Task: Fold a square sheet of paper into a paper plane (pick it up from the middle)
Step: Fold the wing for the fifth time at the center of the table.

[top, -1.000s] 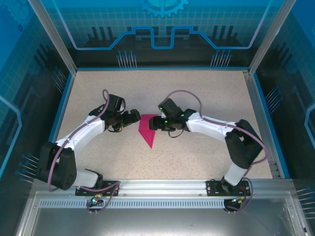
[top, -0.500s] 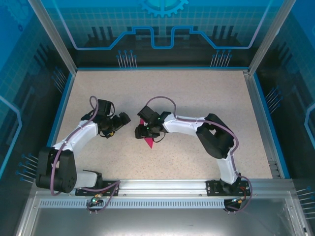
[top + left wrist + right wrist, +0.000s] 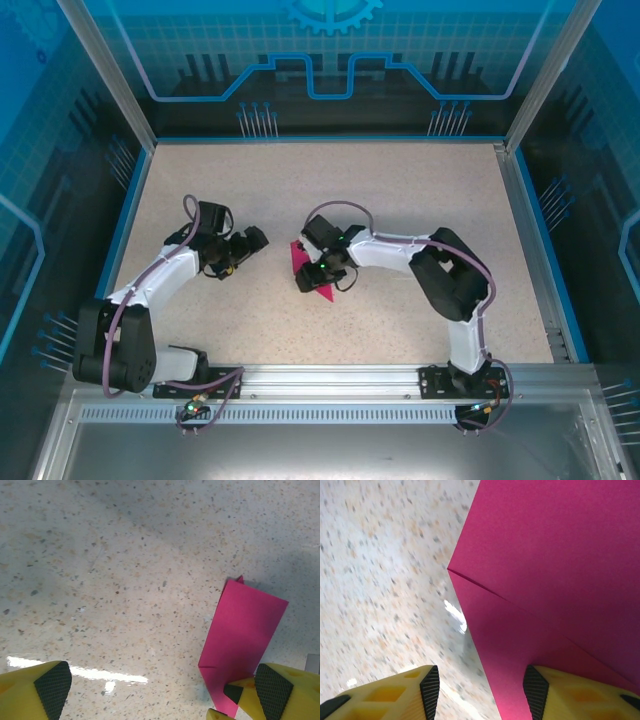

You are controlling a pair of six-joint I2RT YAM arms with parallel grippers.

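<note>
Top external view puts the magenta sheet of paper flat on the speckled table, about midway between the far and near edges and a little toward the left edge, with the right gripper low over it and the left gripper just beside it on the left, clear of the paper. It is no longer a plain square. The left wrist view shows it as a narrow, elongated shape, blunt at one end and tapering to a point at the other, with a small fold line near the tapered end. The right wrist view shows a sharp crease where one layer overlaps another. Several folds therefore look done, but the piece lies flat with no raised central ridge or spread wings, so the final folds and shaping seem to remain. The left pincer stands wide apart and holds nothing, its black pads over bare table at one side and close to the paper's tip at the other. The right pincer's fingers are also apart, one over the paper and one over the table, with the paper's edge running between them and nothing clamped.
</note>
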